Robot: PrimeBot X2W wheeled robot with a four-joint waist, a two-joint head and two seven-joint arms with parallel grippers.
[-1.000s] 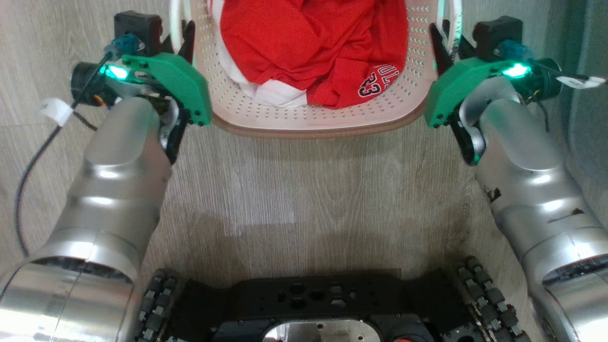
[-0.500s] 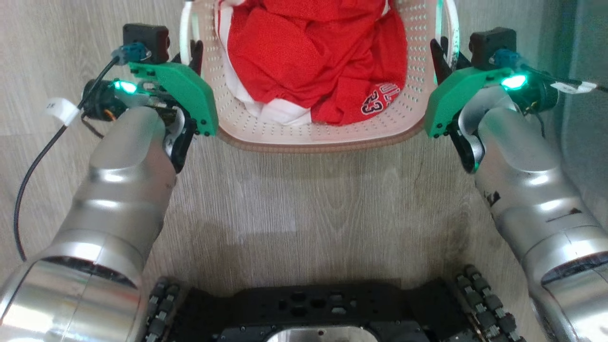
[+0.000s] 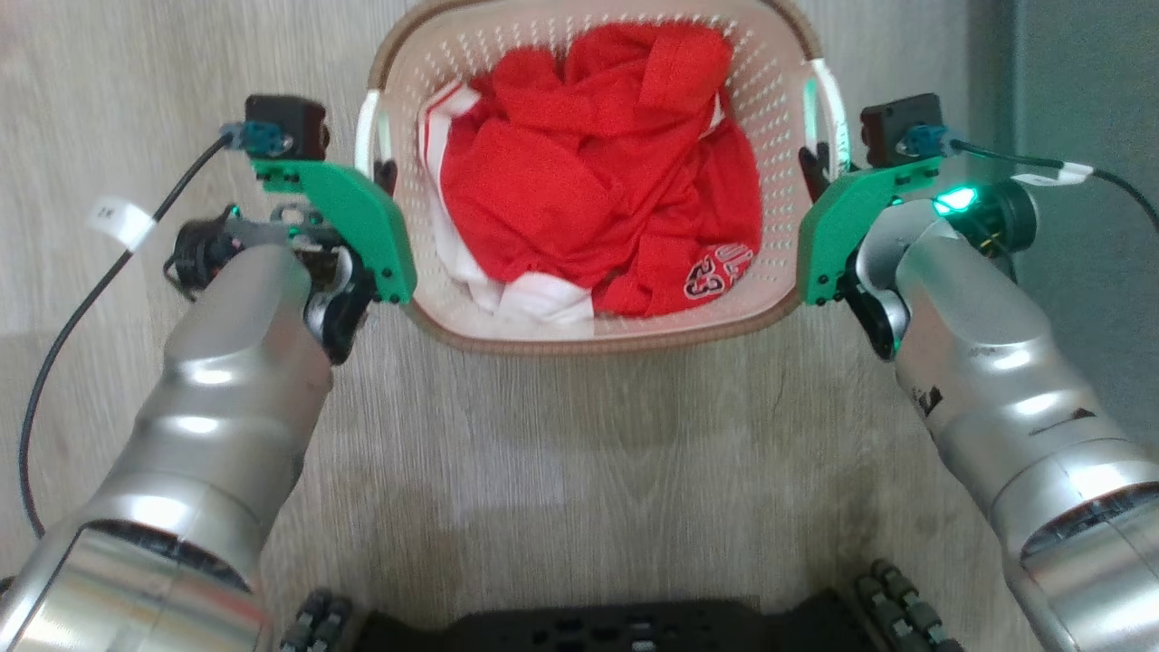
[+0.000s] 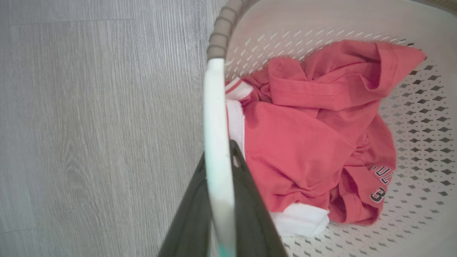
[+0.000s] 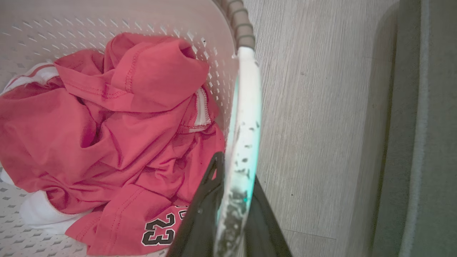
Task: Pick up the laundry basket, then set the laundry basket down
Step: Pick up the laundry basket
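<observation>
Floor: pale grey wood-grain boards under everything.
Robot base: dark, at the nearest edge, on the near side of the laundry basket and well apart from it.
Forearms: silver; the left forearm and the right forearm reach up to either side of the basket.
Left gripper: at the basket's left side. Its two dark fingers are pinched narrowly on the white left handle, one finger outside the bar and one inside.
Right gripper: at the basket's right side. Its fingers are pressed against the white right handle in the same way.
Laundry basket: cream with perforated walls and a brown rim, level between the two grippers. From above I cannot tell whether its underside touches the floor.
Jersey: red with white trim, crumpled inside the basket, the number 23 towards the near right corner.
Grey surface: dark, beyond the basket's right side, past the right gripper.
</observation>
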